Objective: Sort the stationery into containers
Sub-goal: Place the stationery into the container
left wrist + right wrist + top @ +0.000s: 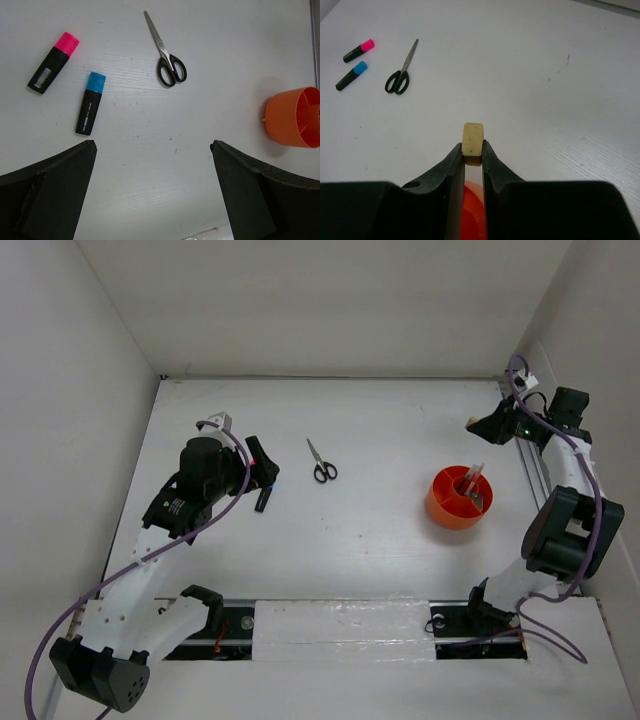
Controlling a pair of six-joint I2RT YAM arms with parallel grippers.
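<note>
White tabletop (380,560) under bare white walls (330,300) — on it the orange divided cup (452,510) sits with a few thin pens (474,486) standing inside. Just beyond the cup, the right gripper (473,156) is clenched on a small tan eraser (473,140), orange showing in the gap beneath. Well left of the cup lie black-handled scissors (167,55), then a blue-capped marker (91,103) and a pink-capped marker (53,62) — the left gripper (152,145) hangs there, jaws spread wide, holding nothing.
</note>
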